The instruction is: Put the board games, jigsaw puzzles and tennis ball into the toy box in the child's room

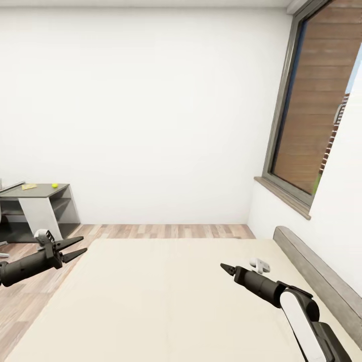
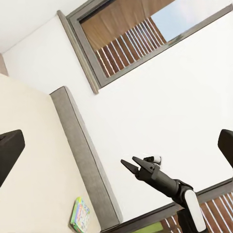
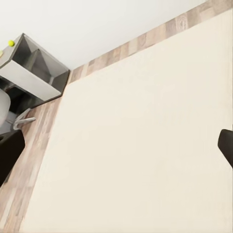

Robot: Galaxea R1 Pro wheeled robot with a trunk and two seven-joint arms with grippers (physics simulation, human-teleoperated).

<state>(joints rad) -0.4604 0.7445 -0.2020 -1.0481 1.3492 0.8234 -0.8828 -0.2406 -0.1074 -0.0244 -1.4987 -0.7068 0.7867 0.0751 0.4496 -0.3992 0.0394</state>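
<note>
Fingers of my left gripper point(image 1: 75, 247) stand apart, empty; my right gripper's too. Risk: reaching over the bed point(image 1: 166, 301), I may miss the board game point(image 2: 80, 213) beside the headboard point(image 2: 80, 150).

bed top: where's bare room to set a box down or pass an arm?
The bed is bare between the left gripper and right gripper, up to the floor strip. A colourful box lies beside the headboard. The desk carries a ball.
</note>
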